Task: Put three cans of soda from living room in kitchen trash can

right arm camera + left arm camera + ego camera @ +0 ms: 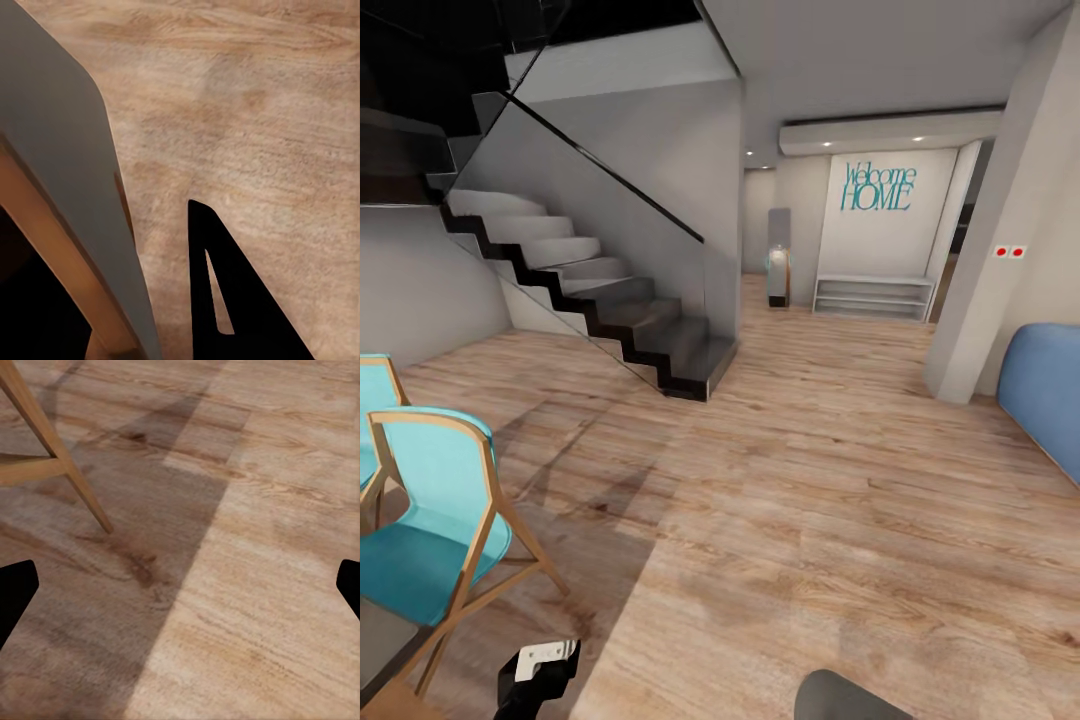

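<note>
The three soda cans are out of view. A grey wall with a brown inner side, the trash can [67, 150], runs close along my right gripper [176, 217]. One black finger [225, 285] lies just outside that wall and the other is hidden behind it, so the gripper is shut on the can's wall. The trash can's grey rounded body [845, 698] pokes in at the bottom of the head view. My left gripper [545, 665] hangs low over the plank floor, and its fingertips [15, 592] stand wide apart, open and empty.
Two turquoise chairs with wooden legs [430, 520] stand close on the left, one leg [67, 457] near the left gripper. A dark staircase [610, 300] rises at left centre. At right are a pillar [985, 280] and a blue sofa [1045, 385]. A hallway shelf [873, 296] lies ahead.
</note>
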